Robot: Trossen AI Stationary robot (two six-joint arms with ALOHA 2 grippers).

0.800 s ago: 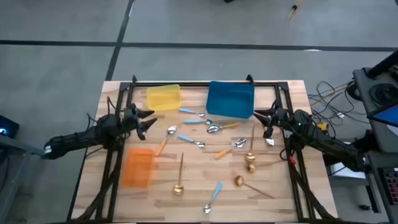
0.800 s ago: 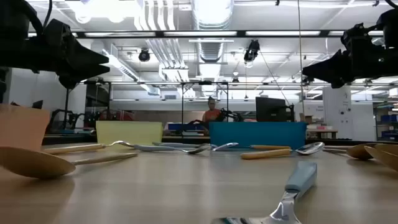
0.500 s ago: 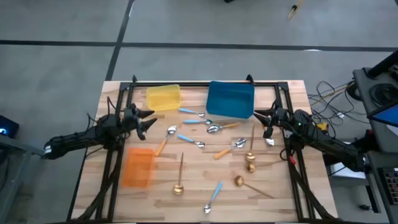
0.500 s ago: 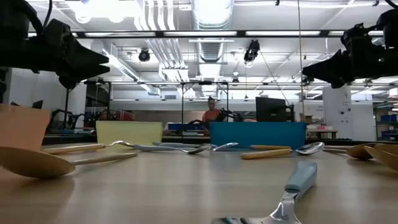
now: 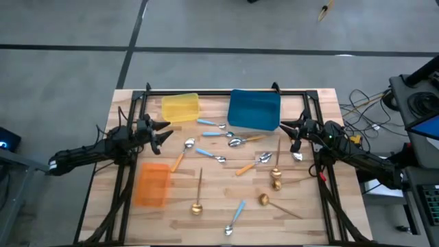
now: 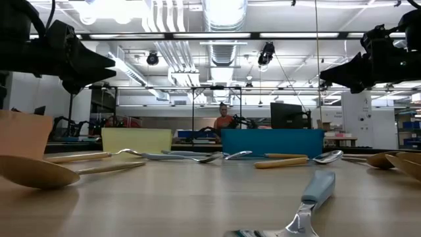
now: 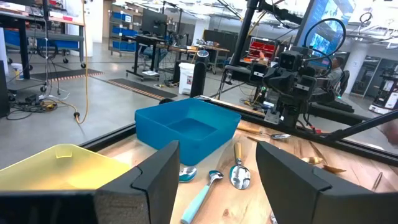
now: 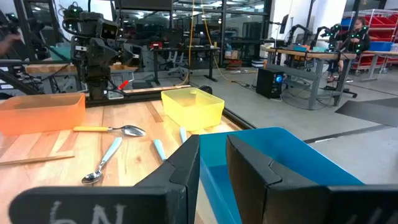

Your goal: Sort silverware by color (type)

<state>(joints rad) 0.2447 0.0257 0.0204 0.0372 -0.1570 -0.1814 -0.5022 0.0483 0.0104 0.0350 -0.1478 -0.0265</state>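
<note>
1. Left claw (image 5: pixel 163 132) hovers at the desk's (image 5: pixel 171 223) left side, fingers spread, holding nothing.
2. Orange tray (image 5: pixel 153 184), front left, has nothing in it.
3. Yellow tray (image 5: pixel 180 108), back left, likewise.
4. Spoons (image 5: pixel 218 159) lie scattered on the desk, all outside the trays.
5. Blue tray (image 5: pixel 254 110), back centre-right, has nothing inside.
6. Right claw (image 5: pixel 293 132) hovers at the right side, fingers narrowly parted, gripping nothing.

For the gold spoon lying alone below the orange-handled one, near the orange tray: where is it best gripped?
Probably mid-handle on the gold spoon, coming straight down with fingers across the thin stem. It lies flat and apart from the others, bowl toward the table's near edge.
</note>
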